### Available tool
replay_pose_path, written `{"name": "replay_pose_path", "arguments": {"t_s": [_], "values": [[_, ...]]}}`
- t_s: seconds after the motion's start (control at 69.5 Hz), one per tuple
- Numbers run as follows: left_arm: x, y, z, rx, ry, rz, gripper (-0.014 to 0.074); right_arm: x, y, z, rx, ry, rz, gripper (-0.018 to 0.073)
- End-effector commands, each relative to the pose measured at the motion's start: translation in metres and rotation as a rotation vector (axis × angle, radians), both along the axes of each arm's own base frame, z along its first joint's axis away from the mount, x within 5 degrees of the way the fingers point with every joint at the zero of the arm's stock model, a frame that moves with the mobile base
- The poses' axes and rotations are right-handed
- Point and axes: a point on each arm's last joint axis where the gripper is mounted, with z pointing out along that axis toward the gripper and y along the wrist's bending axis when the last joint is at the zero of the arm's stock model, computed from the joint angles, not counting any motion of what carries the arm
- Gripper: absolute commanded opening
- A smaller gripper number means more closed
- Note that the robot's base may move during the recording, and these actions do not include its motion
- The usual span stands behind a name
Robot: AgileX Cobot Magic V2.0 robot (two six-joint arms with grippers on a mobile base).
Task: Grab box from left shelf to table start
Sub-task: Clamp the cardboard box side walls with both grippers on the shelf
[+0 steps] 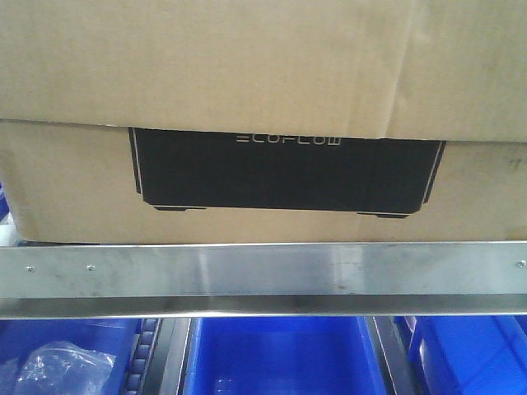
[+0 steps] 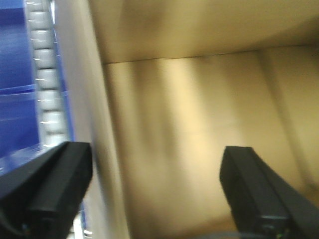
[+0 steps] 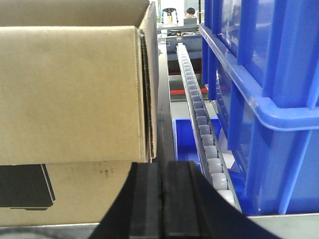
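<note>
Left gripper [image 2: 157, 194]: fingers spread wide, empty, facing the ECOFLOW carton [image 2: 199, 114].
Right gripper [image 3: 162, 199]: fingers pressed together, nothing between, near the carton's corner.
Carton: sits on the left shelf [image 1: 263, 271], behind its metal front rail.
Around: blue bins [image 3: 269, 99] beside and below; roller track [image 3: 202, 132] between carton and bin.

Brown ECOFLOW box [image 1: 74, 181] upright on left shelf [image 1: 263, 270], behind silvery rail
</note>
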Motion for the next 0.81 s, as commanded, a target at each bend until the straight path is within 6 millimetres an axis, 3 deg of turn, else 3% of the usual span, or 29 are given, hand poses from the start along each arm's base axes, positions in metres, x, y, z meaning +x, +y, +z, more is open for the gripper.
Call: {"name": "replay_pose_path", "arguments": {"t_s": [0.0, 0.201, 0.403, 0.791], "values": [[0.002, 0.000, 0.021, -0.036, -0.103, 0.037, 0.0348, -0.003, 0.000, 0.014, -0.015, -0.115, -0.008, 0.0057], [0.017, -0.004, 0.003, -0.024, -0.053, 0.037, 0.0186, -0.003, 0.000, 0.014, -0.015, -0.115, -0.008, 0.0057], [0.018, -0.005, 0.002, -0.024, -0.052, 0.037, -0.0110, -0.003, 0.000, 0.014, -0.015, -0.115, -0.008, 0.0057], [0.019, -0.005, 0.002, -0.026, -0.058, 0.038, -0.0095, -0.003, 0.000, 0.014, -0.012, -0.117, -0.008, 0.0057]]}}
